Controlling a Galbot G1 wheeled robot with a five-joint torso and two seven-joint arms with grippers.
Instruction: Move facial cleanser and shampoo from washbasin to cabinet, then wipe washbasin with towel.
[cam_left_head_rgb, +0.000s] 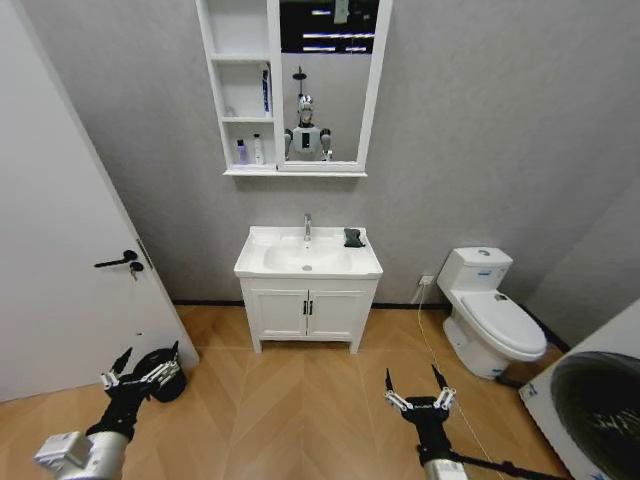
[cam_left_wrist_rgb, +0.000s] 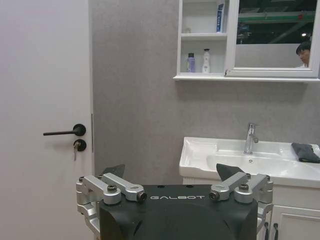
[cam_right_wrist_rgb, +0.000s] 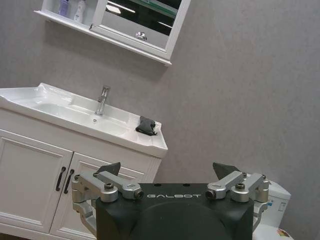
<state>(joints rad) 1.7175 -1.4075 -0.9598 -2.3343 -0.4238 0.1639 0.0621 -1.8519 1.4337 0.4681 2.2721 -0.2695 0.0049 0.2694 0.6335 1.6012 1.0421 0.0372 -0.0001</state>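
The white washbasin (cam_left_head_rgb: 260, 264) stands against the far wall with a chrome faucet (cam_left_head_rgb: 307, 226). A small black towel (cam_left_head_rgb: 354, 238) lies folded on its back right corner. On the lowest shelf of the cabinet (cam_left_head_rgb: 213, 60) stand a small purple bottle (cam_left_head_rgb: 241, 151) and a white bottle (cam_left_head_rgb: 258, 149); a blue-and-white tube (cam_left_head_rgb: 266, 90) stands one shelf higher. I cannot tell which is the facial cleanser or the shampoo. My left gripper (cam_left_head_rgb: 140, 372) and right gripper (cam_left_head_rgb: 415, 388) are held open and empty high above the floor, well short of the basin.
A white door with a black handle (cam_left_head_rgb: 118, 262) closes off the left. A toilet (cam_left_head_rgb: 495, 320) sits right of the two-door vanity (cam_left_head_rgb: 308, 312), and a washing machine (cam_left_head_rgb: 595, 410) is at the near right. A dark round bin (cam_left_head_rgb: 160, 368) sits by my left gripper. Wooden floor lies between.
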